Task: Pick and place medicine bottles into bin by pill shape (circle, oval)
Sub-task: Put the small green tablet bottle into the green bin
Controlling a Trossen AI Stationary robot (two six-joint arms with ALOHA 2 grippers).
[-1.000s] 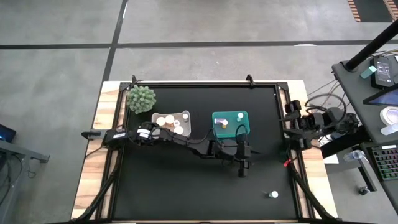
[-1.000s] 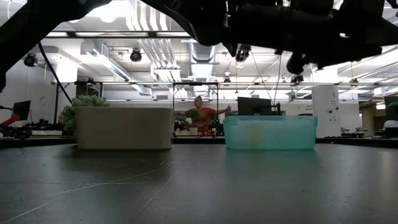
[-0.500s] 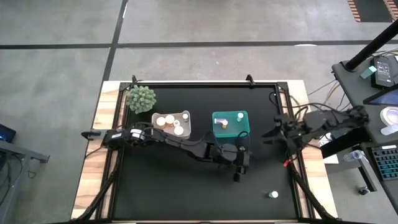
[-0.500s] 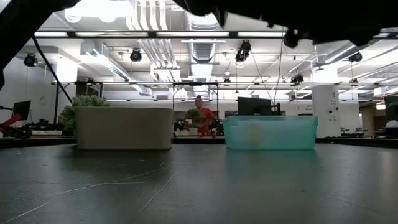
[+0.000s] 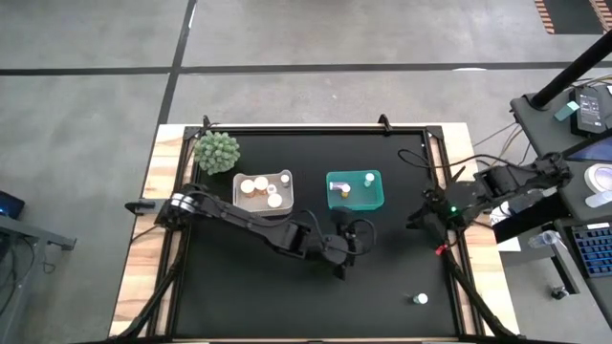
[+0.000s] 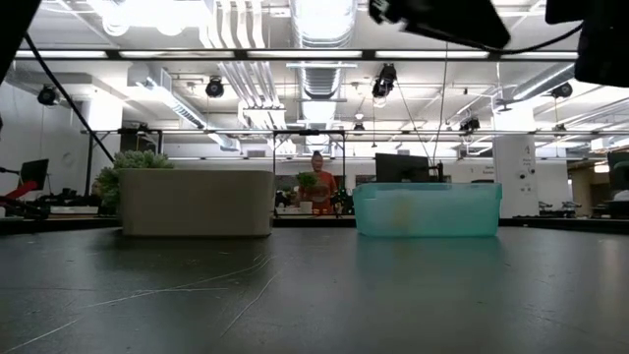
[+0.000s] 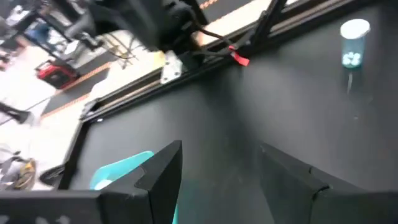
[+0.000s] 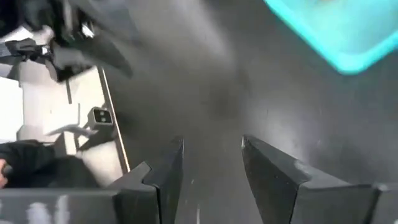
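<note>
The white bin [image 5: 263,188] and the teal bin [image 5: 355,189] stand side by side at mid-table, each with a few white-capped medicine bottles inside. One clear bottle [image 5: 419,299] [image 7: 354,42] stands alone on its base near the table's near right corner. My left gripper [image 5: 352,250] [image 7: 221,168] hovers open just on the near side of the teal bin, pointing toward the right edge, nothing between its fingers. My right gripper [image 5: 421,208] [image 8: 211,162] hangs open above the table's right edge, also with nothing between its fingers.
A spiky green plant [image 5: 217,151] sits at the far left corner. The table's black frame rail [image 7: 186,62] runs along the right edge with a red tag on it. A person [image 6: 316,187] stands far off in the room behind the bins.
My left gripper has risen out of the low view and drawn back toward the table's left, turning at the wrist, its fingers still apart. My right arm has unfolded from the right edge and moved its gripper slightly inward, rolling as it went.
</note>
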